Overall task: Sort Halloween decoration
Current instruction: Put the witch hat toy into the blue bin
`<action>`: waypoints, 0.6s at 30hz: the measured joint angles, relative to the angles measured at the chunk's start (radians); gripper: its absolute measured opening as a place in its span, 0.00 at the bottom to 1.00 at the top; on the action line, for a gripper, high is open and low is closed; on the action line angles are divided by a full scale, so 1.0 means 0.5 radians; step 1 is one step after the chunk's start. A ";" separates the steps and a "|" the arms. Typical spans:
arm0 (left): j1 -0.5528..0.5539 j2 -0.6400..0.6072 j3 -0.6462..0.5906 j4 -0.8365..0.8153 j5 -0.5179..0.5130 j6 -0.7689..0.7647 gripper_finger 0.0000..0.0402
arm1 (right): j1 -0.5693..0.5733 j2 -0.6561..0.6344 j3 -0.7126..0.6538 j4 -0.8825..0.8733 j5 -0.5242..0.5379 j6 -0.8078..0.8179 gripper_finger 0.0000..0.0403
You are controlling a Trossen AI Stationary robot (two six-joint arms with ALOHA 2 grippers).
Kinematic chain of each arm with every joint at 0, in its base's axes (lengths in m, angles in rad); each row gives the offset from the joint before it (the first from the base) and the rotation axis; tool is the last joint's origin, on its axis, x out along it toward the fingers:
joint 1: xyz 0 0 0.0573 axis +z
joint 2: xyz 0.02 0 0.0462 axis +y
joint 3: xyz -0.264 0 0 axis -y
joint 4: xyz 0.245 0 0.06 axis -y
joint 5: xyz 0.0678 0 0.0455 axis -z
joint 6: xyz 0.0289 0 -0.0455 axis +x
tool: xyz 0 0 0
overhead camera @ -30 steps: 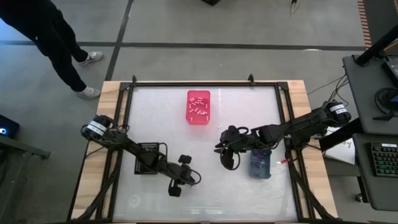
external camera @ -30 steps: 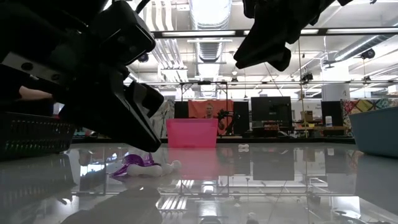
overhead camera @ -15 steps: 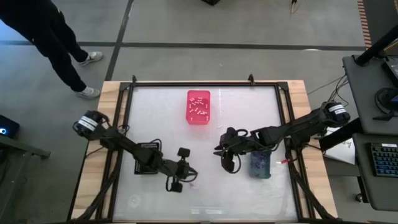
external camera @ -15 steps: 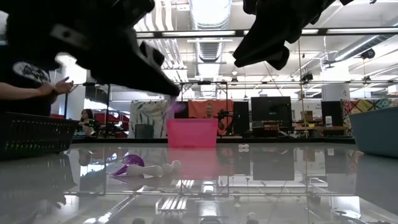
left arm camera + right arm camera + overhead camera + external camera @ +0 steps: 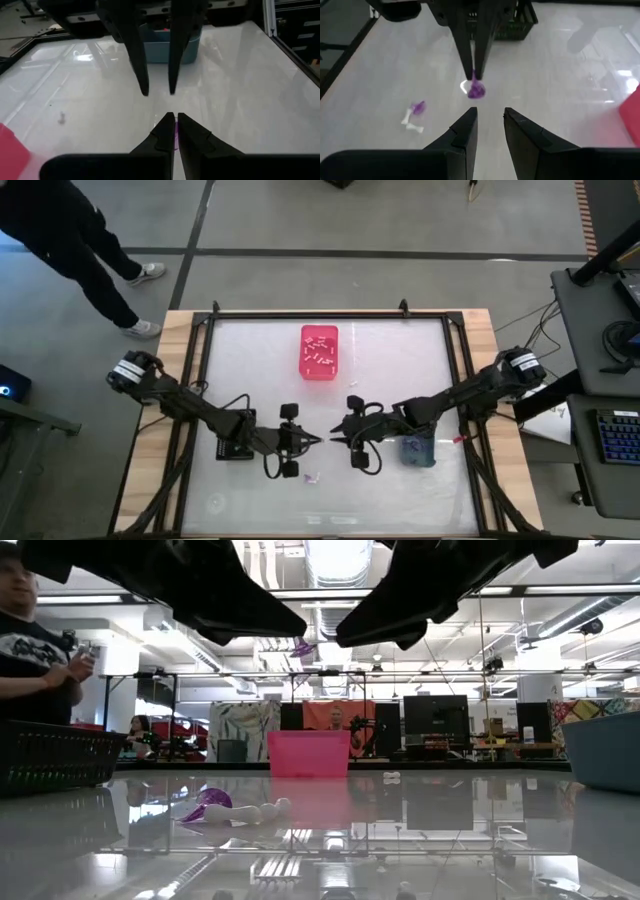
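My left gripper (image 5: 320, 441) hovers above the table's middle, shut on a tiny purple decoration piece (image 5: 476, 90) that also shows in the low view (image 5: 300, 648). My right gripper (image 5: 336, 430) faces it tip to tip, open, a short gap away and touching nothing; its fingers (image 5: 143, 75) show in the left wrist view. A second purple piece (image 5: 418, 107) and small white pieces (image 5: 410, 122) lie on the table below, near the near edge (image 5: 312, 478). White pieces lie in the pink bin (image 5: 320, 352). My left gripper pinches the purple piece (image 5: 474, 80) between its two fingertips (image 5: 470, 60), by the piece's upper end. The fingers come about level from the table's left. The piece hangs just below the tips, lifted clear of the table.
A black mesh basket (image 5: 235, 438) sits under my left arm, and a grey-blue bin (image 5: 418, 448) is beside my right arm. One stray white piece (image 5: 392, 777) lies farther out. A person (image 5: 70, 230) stands beyond the table's far left corner.
My left gripper rose from the table by the loose pieces, turned from pointing down to about level and swung toward the right gripper, lifting one purple piece clear. My right gripper moved left toward it and now points at it.
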 joint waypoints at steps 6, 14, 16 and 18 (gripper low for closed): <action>0.001 0.011 0.000 -0.005 -0.038 -0.030 0.00 | 0.000 0.014 0.013 0.027 0.000 -0.027 0.23; 0.001 0.009 0.000 -0.001 -0.066 -0.045 0.00 | 0.000 0.022 0.026 0.031 0.005 -0.027 0.37; 0.001 0.009 0.000 0.004 -0.067 -0.051 0.00 | 0.000 0.028 0.026 0.031 0.005 -0.027 0.39; 0.001 0.009 0.000 0.011 -0.067 -0.053 0.00 | 0.000 0.032 0.026 0.033 0.006 -0.026 0.42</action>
